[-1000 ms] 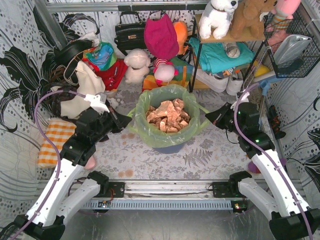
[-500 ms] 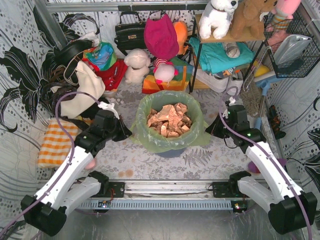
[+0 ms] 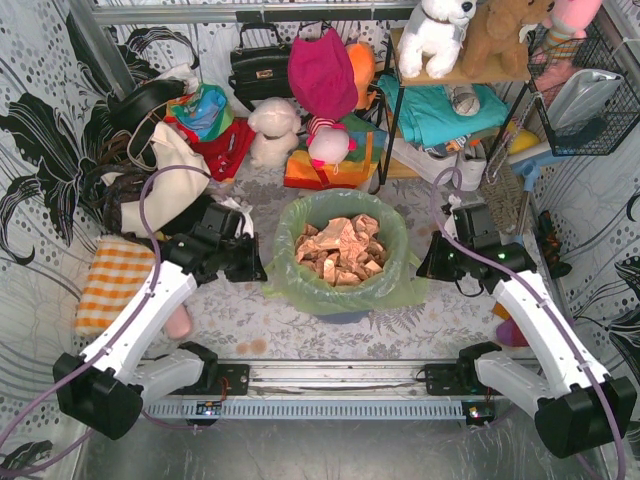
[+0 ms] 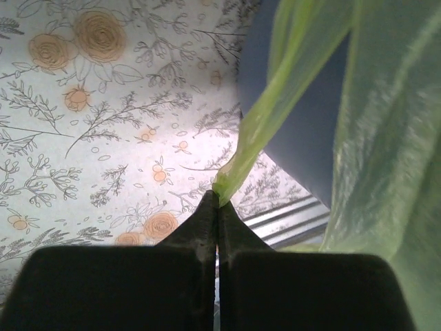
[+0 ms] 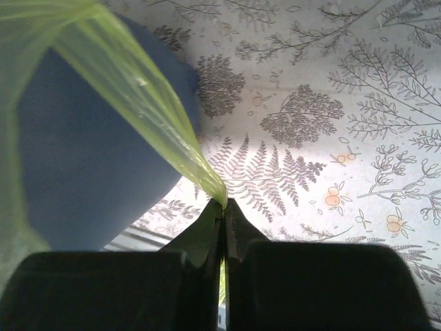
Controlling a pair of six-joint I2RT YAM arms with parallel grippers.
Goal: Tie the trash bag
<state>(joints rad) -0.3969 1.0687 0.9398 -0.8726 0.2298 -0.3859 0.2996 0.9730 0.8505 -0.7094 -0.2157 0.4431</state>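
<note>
The left gripper (image 4: 218, 204) has its jaws pressed fully together, and a thin twisted corner of the bag (image 4: 256, 127) is pinched right at their tips. From the tips the green film goes up and to the right, then widens over the wall of the bin (image 4: 303, 138). The right gripper (image 5: 223, 205) is closed in the same way on the opposite corner. There the film runs from the tips up and to the left, and below the tips lies the patterned table (image 5: 358, 138).

Farther out, between the two pairs of jaws, the bag sits in the bin with its mouth open and the brown paper (image 3: 338, 250) showing inside. Each gripper is just beside the bin, one on each side.

I judge the step in hand is to shake the bag up and down by its two corners, to settle the paper. To do it well, both arms should lift and lower evenly, so the bag moves without tipping the bin. After the shaking, they should bring the corners together above the paper. Each hold is only at the very tip of the film, so a hard or sudden pull may let it slip out or tear. A gentle, equal tension is safer.
</note>
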